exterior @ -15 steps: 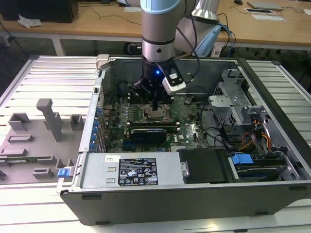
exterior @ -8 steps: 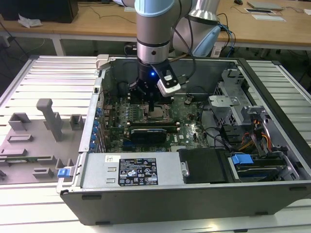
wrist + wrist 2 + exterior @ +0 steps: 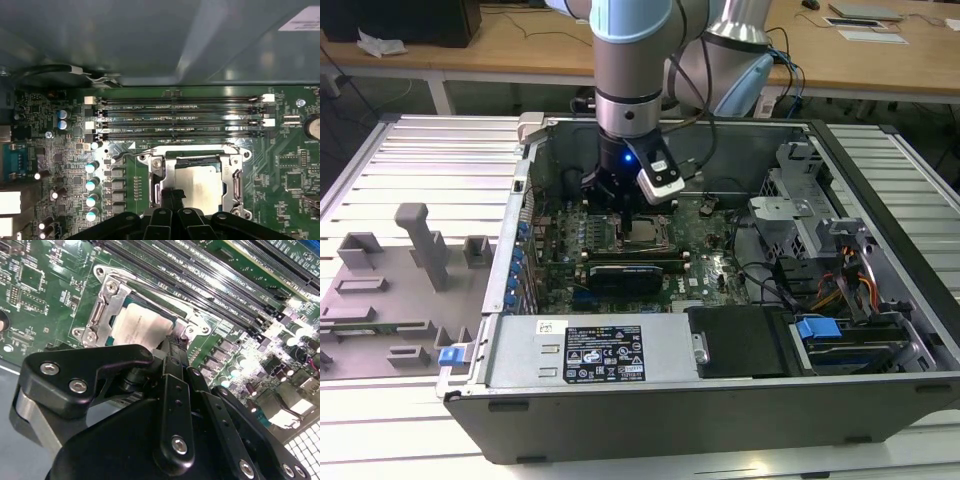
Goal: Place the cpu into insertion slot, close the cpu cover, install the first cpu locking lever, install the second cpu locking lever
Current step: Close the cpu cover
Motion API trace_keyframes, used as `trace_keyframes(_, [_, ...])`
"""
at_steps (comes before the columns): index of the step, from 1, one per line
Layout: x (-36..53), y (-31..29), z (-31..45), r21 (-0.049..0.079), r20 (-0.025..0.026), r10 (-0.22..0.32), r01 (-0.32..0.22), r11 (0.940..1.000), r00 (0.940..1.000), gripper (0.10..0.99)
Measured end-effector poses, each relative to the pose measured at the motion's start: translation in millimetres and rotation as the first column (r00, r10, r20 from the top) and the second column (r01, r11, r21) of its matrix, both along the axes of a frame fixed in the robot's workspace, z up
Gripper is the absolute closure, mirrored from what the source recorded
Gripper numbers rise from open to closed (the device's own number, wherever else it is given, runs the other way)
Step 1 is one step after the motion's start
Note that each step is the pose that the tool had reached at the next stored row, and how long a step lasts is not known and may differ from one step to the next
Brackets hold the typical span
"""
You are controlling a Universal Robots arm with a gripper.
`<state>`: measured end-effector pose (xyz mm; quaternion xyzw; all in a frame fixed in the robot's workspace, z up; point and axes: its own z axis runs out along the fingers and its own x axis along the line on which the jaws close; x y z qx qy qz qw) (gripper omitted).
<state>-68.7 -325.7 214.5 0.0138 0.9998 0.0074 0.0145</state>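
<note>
Tool [image 3: 175, 342] clenched with nothing between its tips, poised at one edge of the cpu cover [image 3: 102, 307], which lies down over the cpu [image 3: 142, 327] seated beneath its window. I judge a straight, steady push best, keeping off the chip; memory slots [image 3: 215, 275] run beyond.

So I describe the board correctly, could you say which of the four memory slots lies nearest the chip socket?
The slot bordering the socket's metal frame; the other three lie beyond it, toward the case wall.
</note>
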Motion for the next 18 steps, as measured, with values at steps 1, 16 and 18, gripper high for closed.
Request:
trace_keyframes(1, [-0.4, 0.0, -1.0, 0.000, 0.0000, 0.000, 0.000, 1.0000, 1.0000, 0.980])
trace_keyframes(16, [-3.3, 0.0, -6.6, 0.001, -0.0002, 0.000, 0.000, 1.0000, 1.0000, 0.980])
trace_keyframes(18, [-3.3, 0.0, -4.2, 0.001, 0.0000, 0.000, 0.000, 1.0000, 1.0000, 0.980])
